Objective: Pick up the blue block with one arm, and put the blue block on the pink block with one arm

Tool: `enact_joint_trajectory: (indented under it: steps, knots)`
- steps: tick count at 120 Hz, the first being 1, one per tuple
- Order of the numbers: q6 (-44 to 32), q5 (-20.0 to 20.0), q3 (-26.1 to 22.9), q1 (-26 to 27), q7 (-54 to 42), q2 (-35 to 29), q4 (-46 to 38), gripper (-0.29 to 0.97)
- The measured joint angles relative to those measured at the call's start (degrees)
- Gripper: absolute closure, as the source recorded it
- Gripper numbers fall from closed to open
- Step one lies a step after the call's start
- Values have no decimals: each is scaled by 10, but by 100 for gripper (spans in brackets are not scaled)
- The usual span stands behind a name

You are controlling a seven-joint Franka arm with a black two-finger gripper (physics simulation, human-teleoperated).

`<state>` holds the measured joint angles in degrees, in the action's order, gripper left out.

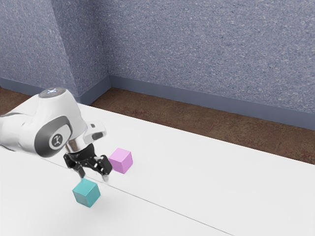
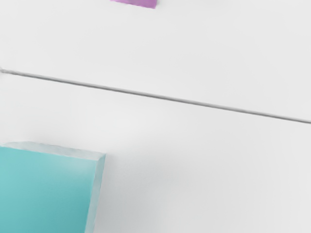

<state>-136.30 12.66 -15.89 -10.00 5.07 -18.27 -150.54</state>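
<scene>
The blue block (image 1: 86, 192) is a teal-blue cube resting on the white table (image 1: 206, 187). My black gripper (image 1: 93, 176) hangs open just above and slightly behind it, with nothing between its fingers. The pink block (image 1: 120, 161) sits on the table a short way beyond the gripper, toward the exterior view's right. In the wrist view the blue block (image 2: 46, 189) looms large under the hand, and a sliver of the pink block (image 2: 135, 3) shows across a thin seam in the tabletop.
A thin seam (image 1: 162, 208) runs across the table between the two blocks. The table's far edge (image 1: 206, 139) borders a brown floor strip and blue-grey walls. Open tabletop stretches toward the exterior view's right.
</scene>
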Motion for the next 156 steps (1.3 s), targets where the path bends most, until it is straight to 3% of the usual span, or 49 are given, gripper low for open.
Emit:
enact_joint_trajectory:
  steps: [21,43,81,156]
  knots:
    - [-50,6,1,-19,-34,39,6,0]
    - [-39,-2,4,-38,-74,48,9,0]
    - [3,-50,5,-56,-116,83,25,0]
    - [-38,-55,7,-69,-123,125,24,0]
